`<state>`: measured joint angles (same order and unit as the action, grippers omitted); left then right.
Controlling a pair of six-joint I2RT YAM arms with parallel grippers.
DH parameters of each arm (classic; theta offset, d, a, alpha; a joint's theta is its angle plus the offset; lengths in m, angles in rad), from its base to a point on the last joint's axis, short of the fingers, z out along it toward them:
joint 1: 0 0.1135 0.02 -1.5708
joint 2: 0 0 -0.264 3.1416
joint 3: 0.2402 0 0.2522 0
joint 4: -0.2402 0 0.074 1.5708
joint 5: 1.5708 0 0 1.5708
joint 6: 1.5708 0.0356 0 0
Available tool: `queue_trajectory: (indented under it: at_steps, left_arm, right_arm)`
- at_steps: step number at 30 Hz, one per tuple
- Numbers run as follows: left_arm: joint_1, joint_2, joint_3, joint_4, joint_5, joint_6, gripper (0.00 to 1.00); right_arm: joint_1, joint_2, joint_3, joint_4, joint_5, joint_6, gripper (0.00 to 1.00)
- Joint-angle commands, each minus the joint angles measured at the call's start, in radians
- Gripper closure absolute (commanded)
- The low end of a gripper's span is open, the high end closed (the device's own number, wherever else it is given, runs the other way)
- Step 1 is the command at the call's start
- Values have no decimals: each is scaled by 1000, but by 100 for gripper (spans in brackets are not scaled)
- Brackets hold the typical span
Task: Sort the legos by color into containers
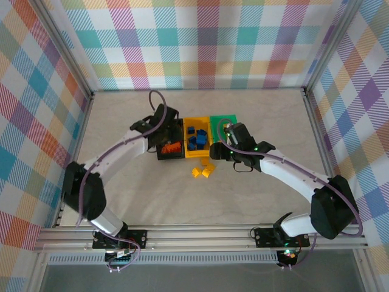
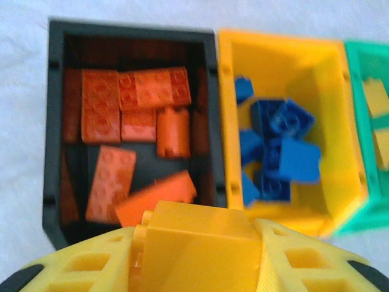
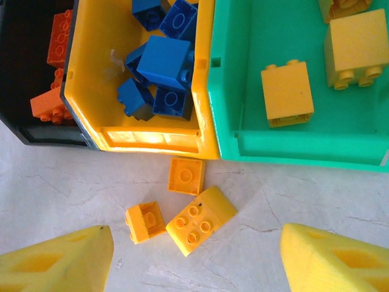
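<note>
**A:** What has the left gripper (image 2: 197, 240) got?

**B:** Its latticed yellow fingers (image 2: 112, 242) are closed on a smooth, blocky yellow plastic brick (image 2: 194, 258). It hangs over the near rim of the black rectangular plastic bin (image 2: 55, 121). The brick and the fingers hide that rim's middle in the wrist view.

**A:** And inside that bin?

**B:** Glossy orange studded bricks (image 2: 137, 106), flat plates and taller blocks, lying at all angles. The black bin is the leftmost of three standing in a row. The yellow plastic bin (image 2: 292, 61) is in the middle, with dark blue bricks (image 2: 276, 146) piled loosely in it. The green plastic bin (image 2: 355, 67) is on the right.

**A:** The right gripper (image 3: 197, 243)?

**B:** Spread wide, with nothing between its wedge-shaped yellow fingers (image 3: 55, 261). It hovers above three loose yellow bricks (image 3: 200, 220) on the pale, faintly veined tabletop (image 3: 73, 194). Two of them are small squares and one is a larger four-stud block lying askew. They sit just near of the yellow bin's near wall, by the seam with the green bin.

**A:** Anything in the green one?

**B:** Matte yellow bricks (image 3: 287, 94) on its floor. One lies on its side with two studs pointing far, and bigger ones are in the far right corner.

**A:** Around the work area?

**B:** From above, both arms bend inward over the bins, the left gripper (image 1: 165, 137) over the black bin (image 1: 170, 153) and the right gripper (image 1: 220, 148) just right of the loose bricks (image 1: 203, 171). Pastel plaid cloth walls (image 1: 200, 42) close in three sides, and a ribbed aluminium rail (image 1: 200, 240) runs along the near edge.
</note>
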<state>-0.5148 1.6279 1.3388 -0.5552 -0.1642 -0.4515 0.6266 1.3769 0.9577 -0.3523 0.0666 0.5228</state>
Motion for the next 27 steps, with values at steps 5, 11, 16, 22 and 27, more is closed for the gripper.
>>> queue_trajectory:
  at_steps: [5, 11, 16, 22, 27]
  left_arm:
    - [68, 214, 176, -88, -14, 30, 58]
    - [68, 190, 173, -71, 40, 14, 18]
    - [38, 27, 73, -31, 102, -10, 5]
    - [-13, -216, -136, 11, 121, -54, 2]
    - [-17, -387, -292, 8, 130, -89, 0]
  right_arm:
    - [-7, -47, -26, -24, -21, 18, 27]
    - [-6, -57, -71, -17, -87, 14, 23]
    - [22, -7, -98, -5, -123, 5, 21]
    - [42, 32, -111, 32, -108, 26, 22]
    - [47, 53, -97, 41, -113, 27, 22]
